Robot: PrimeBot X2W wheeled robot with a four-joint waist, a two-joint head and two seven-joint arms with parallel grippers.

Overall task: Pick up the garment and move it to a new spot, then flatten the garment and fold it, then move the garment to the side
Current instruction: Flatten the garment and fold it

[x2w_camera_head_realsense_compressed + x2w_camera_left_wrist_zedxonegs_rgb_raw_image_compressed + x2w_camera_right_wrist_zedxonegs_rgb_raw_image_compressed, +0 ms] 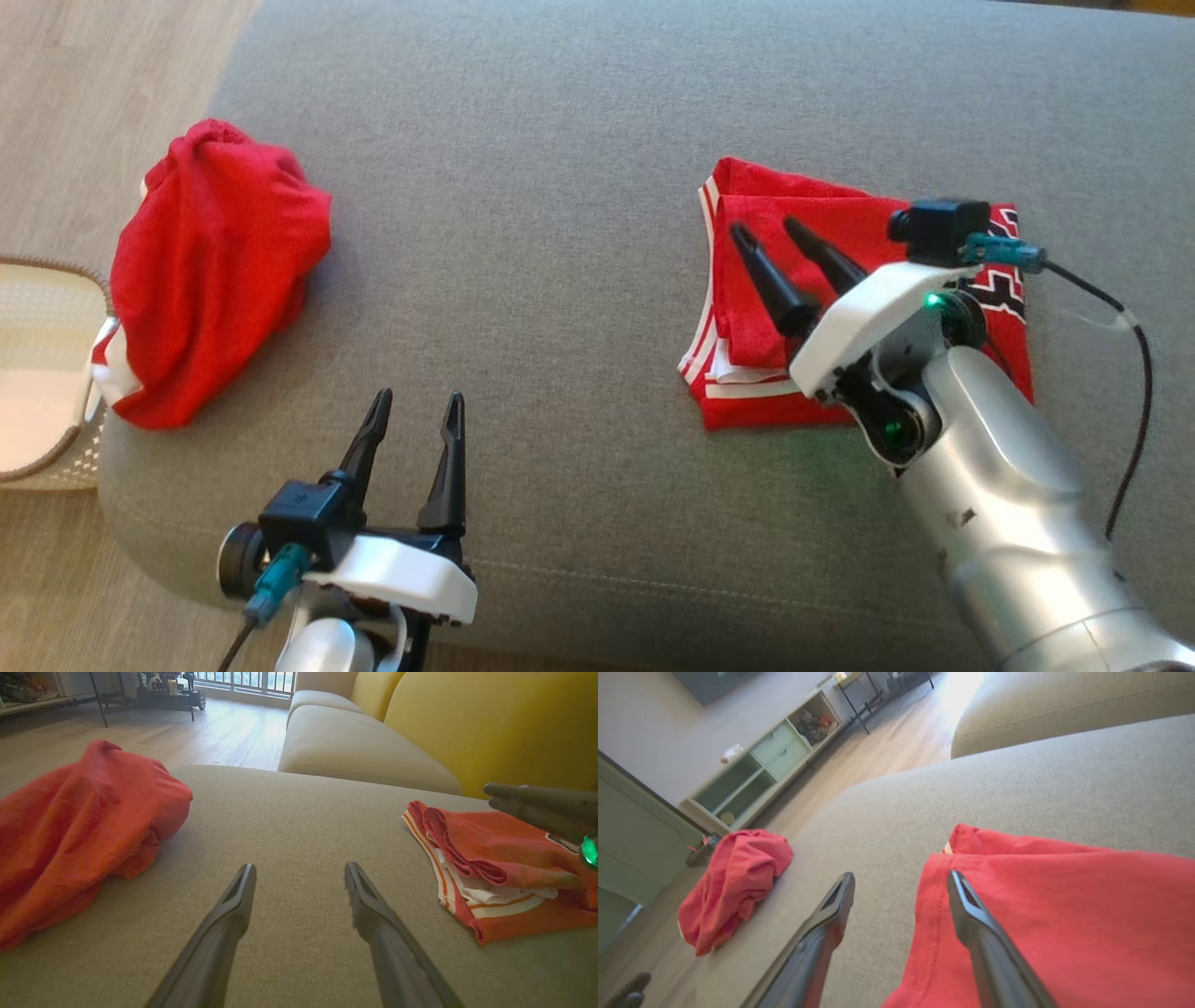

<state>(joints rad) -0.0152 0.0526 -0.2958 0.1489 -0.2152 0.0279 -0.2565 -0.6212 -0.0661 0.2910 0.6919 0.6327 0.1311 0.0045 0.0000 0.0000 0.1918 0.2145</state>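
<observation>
Right gripper (766,226), fingers spread and empty, hovers over the folded garment (812,201) at 3 o'clock on the cushion (560,233). Pinching only its top layer would likely pull the fold apart. Left gripper (418,399) waits open at 7 o'clock, and a crumpled shirt (215,271) lies at 9.

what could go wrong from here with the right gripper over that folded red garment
1. The right gripper hovers open over the folded red garment with white stripes. In the right wrist view, one finger is above fabric and the other above the grey fabric cushion. A pinch there may catch only the top layer and undo the fold.
2. The crumpled red garment sits at the cushion's left edge beside the white perforated basket. A sideways push could tip it off.
</observation>
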